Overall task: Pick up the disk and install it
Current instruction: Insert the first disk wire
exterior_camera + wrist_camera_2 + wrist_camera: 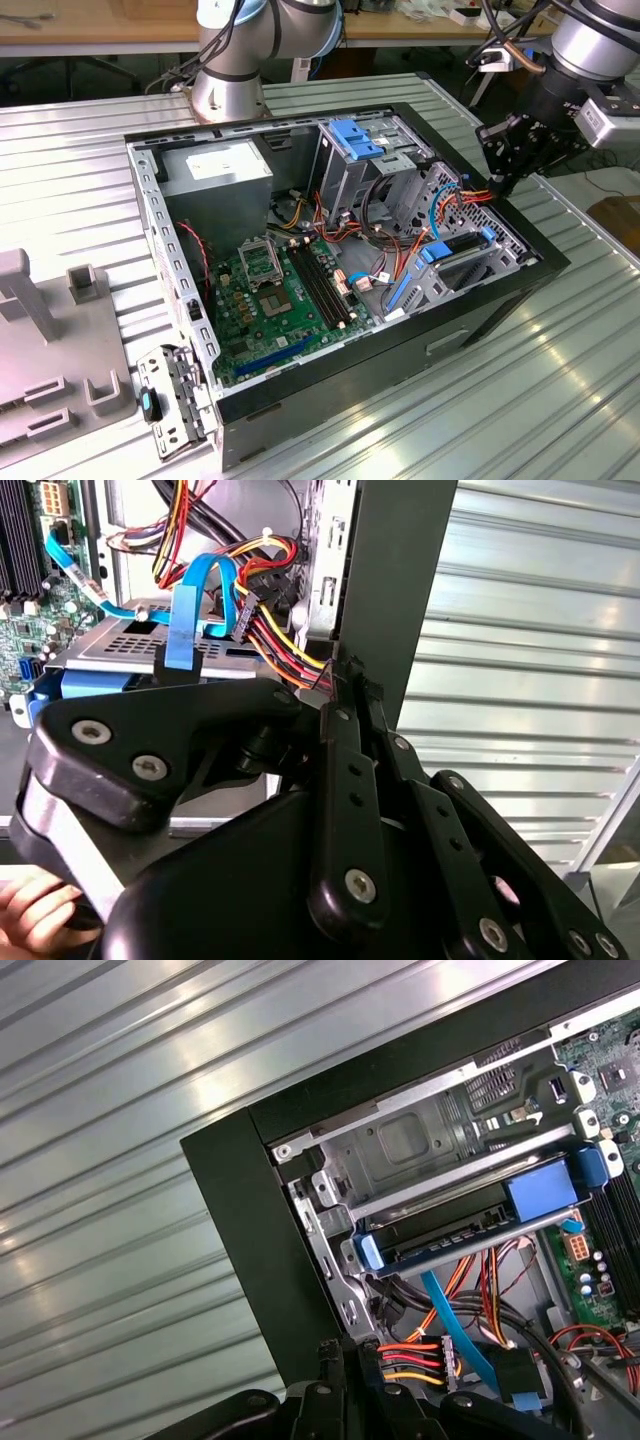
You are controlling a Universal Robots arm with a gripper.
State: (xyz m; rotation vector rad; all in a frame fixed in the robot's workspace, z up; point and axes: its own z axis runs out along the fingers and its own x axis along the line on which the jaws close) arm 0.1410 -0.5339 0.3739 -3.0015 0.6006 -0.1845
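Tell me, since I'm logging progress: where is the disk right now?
The disk sits in the drive cage at the case end on the exterior view's right, beside the coloured cables, near the gripper.

A case [400,350] is laid open on the table [560,400]. Inside, a power supply [215,180] is set far back at the exterior view's left, a motherboard [270,290] lies on the floor in front of it, and the disk [462,250] is seated at that view's right. The gripper [502,188] is held over the case's right edge, just beside the cables [470,197].
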